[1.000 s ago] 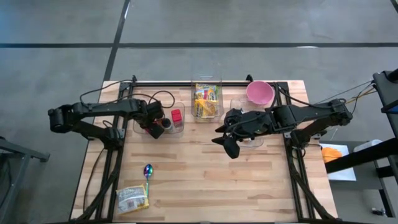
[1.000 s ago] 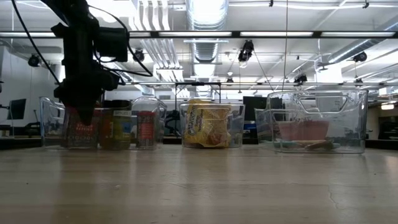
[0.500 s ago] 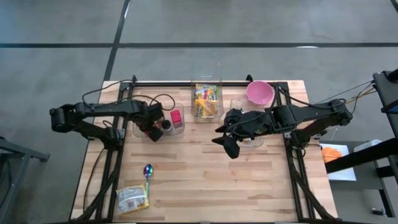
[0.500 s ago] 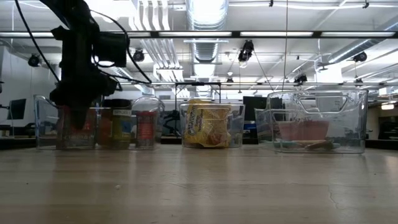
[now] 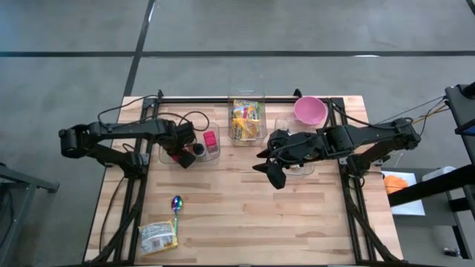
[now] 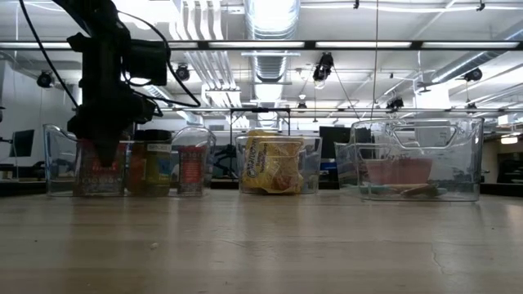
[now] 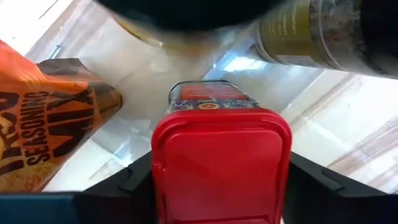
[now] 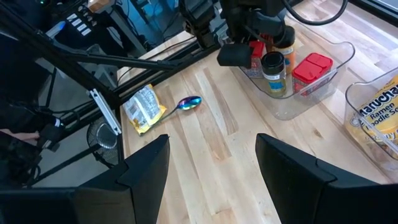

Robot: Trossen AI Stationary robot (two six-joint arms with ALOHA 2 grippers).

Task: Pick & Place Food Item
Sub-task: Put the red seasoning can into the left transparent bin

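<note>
Just left fingers (image 7: 87, 196) astride red-lidded spice tin (image 7: 221, 155)

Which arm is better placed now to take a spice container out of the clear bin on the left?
The left. Its gripper is already down in the spice bin, fingers on either side of a red-lidded container. The right gripper hangs open over bare table, away from that bin.
</note>
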